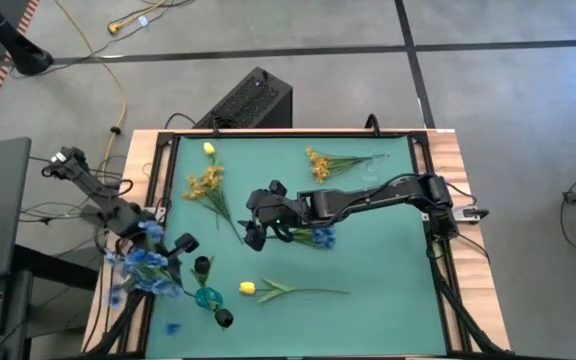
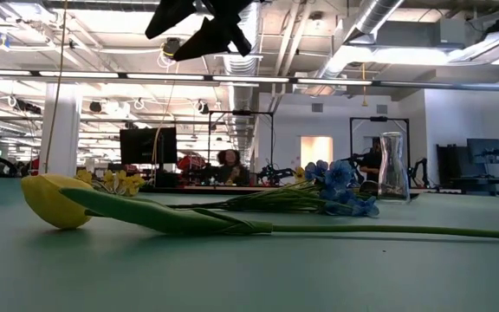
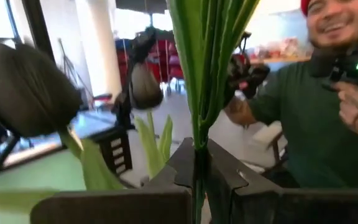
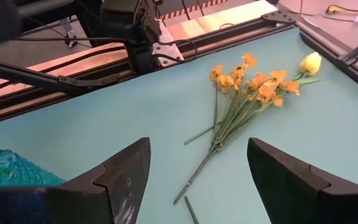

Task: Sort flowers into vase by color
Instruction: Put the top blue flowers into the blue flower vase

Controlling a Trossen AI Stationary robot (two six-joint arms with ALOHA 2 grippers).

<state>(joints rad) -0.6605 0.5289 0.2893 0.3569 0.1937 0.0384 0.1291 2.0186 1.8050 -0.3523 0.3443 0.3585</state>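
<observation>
My left gripper (image 1: 153,240) is at the table's left edge, shut on a bunch of blue flowers (image 1: 138,262). My right gripper (image 1: 256,228) hangs open above the middle of the table, touching nothing; its open fingers show in the right wrist view (image 4: 197,180). More blue flowers (image 1: 318,237) lie on the mat under the right arm. A yellow tulip (image 1: 248,288) lies near the front, and yellow-orange sprays (image 1: 206,183) (image 1: 318,162) lie farther back. A teal vase (image 1: 206,297) with dark-headed flowers (image 3: 145,87) stands at the front left. A clear glass vase (image 2: 392,169) stands farther back. My left gripper pinches the green stems (image 3: 197,146) of the blue flowers between its two fingers. The stems rise out of the fingers as one tight bundle, lifted clear of the table. The blossoms lie outside the wrist view.
A yellow bud (image 1: 209,149) lies at the far left of the mat. A black frame (image 1: 168,180) edges the mat. A person in a green shirt (image 3: 316,124) is beyond the table. A loose blue blossom (image 1: 171,328) lies at the front left corner.
</observation>
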